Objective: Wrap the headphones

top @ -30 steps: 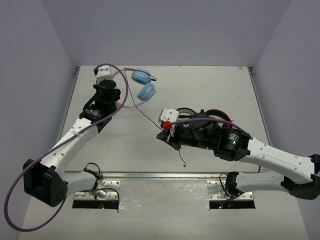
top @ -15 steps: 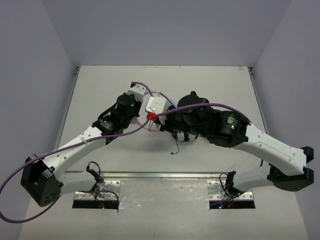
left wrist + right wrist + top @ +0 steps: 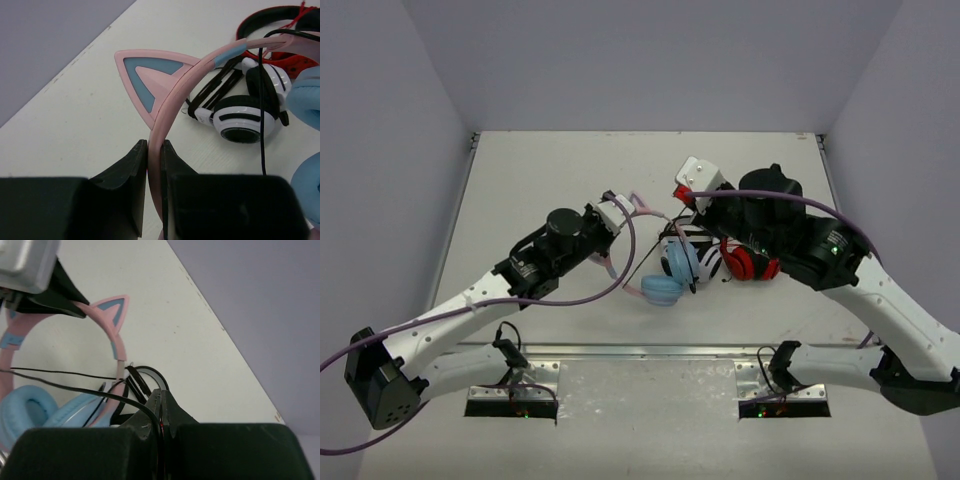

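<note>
Top external: high, behind the arm bases (image 3: 515, 388), looking down over the whole table (image 3: 520, 180). Left wrist: hard up against the headphones (image 3: 180, 87), facing along their band toward the white-and-black pair (image 3: 245, 117). Right wrist: farther back, opposite side of the headphones. All three overlap there.

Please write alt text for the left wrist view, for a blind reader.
The left gripper is shut on the pink headband of the headphones, just below a cat ear. Behind it, a white-and-black pair and a red-and-black pair lie on the table.
</note>
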`<act>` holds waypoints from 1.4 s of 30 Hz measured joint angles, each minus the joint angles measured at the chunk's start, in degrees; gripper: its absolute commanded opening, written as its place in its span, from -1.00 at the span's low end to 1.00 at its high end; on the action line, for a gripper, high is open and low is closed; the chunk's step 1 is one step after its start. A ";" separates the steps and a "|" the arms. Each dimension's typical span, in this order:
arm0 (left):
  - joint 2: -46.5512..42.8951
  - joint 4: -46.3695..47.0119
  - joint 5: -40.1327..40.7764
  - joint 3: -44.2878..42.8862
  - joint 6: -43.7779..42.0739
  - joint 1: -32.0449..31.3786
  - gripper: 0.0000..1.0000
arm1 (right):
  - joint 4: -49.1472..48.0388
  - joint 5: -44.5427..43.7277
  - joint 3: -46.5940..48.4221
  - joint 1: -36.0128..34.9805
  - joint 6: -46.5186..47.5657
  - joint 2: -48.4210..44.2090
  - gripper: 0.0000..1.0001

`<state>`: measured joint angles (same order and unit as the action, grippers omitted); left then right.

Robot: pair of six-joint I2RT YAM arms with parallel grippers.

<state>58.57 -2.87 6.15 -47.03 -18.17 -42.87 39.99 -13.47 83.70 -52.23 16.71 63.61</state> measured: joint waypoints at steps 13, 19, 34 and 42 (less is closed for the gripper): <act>-2.78 -4.00 -13.07 -0.66 -1.51 -0.98 -0.99 | -0.85 5.55 -2.91 15.10 -0.09 4.46 -0.97; -7.72 -3.82 -13.07 -0.96 -1.46 -0.98 -0.99 | -2.71 11.61 -4.55 21.00 -3.61 4.24 -0.97; -10.71 -3.91 -7.08 -1.97 0.37 -0.98 -0.99 | -8.66 20.96 -10.16 29.33 -12.07 2.60 -0.97; -10.43 -3.80 -3.96 -3.43 2.49 -0.90 -0.99 | -10.82 21.84 -10.08 30.91 -14.40 2.58 -0.97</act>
<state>48.14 -6.68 2.20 -50.46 -15.68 -43.77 29.17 8.36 73.63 -21.32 2.31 66.19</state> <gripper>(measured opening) 0.110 0.013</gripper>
